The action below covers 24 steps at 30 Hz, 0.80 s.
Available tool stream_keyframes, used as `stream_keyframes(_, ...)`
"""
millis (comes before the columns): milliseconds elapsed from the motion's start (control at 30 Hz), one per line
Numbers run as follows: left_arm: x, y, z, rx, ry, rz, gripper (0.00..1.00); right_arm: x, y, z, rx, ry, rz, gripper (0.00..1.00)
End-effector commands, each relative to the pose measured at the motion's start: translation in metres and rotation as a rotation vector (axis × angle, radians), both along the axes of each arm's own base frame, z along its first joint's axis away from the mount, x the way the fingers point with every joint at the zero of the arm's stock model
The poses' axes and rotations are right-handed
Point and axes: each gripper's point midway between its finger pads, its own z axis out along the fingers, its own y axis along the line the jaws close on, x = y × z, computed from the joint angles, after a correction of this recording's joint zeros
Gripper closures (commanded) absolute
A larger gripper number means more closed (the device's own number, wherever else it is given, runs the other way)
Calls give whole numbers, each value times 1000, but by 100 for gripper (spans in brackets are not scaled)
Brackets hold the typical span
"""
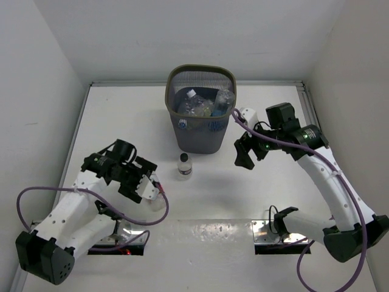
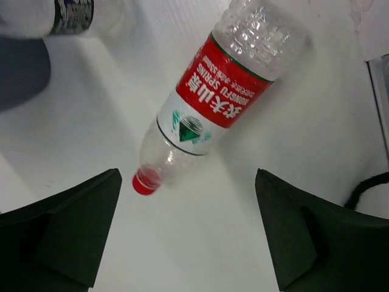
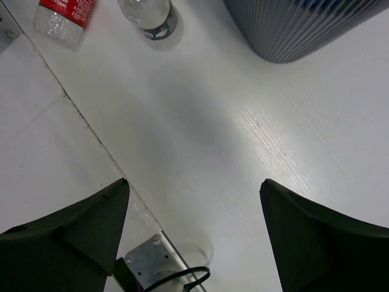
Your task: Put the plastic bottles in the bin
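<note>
Several plastic bottles (image 1: pixel 197 103) are already sitting inside the bin (image 1: pixel 202 141), which is standing near the middle of the surface's (image 1: pixel 121 115) far edge. A small dark-capped bottle (image 1: pixel 184 165) is standing upright just in front of it. The left pincer (image 1: pixel 148 185) is hovering low, left of the surface's middle. The right pincer (image 1: pixel 245 152) is hanging spread and empty just beside the bin's right wall.

From the left wrist, the pincer is standing wide open and grasping nothing. A red-labelled bottle (image 2: pixel 213 103) is lying diagonally ahead of it, with its red cap (image 2: pixel 144 182) pointing back toward the left finger. The step in hand is probably taking this bottle. The arm should be reaching further forward so the fingers are straddling the labelled body rather than the tapering neck. It should also be turning so they are crossing the bottle's length, then closing gently, since thin plastic is likely to buckle or squirt out.

From the right wrist, nothing is lying between the open fingers, and both loose bottles are showing well ahead, with the bin wall to the side.
</note>
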Motion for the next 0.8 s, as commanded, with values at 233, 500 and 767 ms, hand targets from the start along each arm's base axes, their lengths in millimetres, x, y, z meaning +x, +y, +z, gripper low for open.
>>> stream_keyframes(233, 4, -56, -20, 97, -37, -295, 1, 9, -14, -8, -6, 54, -91, 13)
stream_keyframes(500, -27, -54, -56, 252, 76, -378, 5, 12, -24, -10, -5, 85, -137, 13)
stream_keyframes(767, -41, -28, -103, 430, 170, -334, 6, 16, -27, -9, -4, 77, -149, 13)
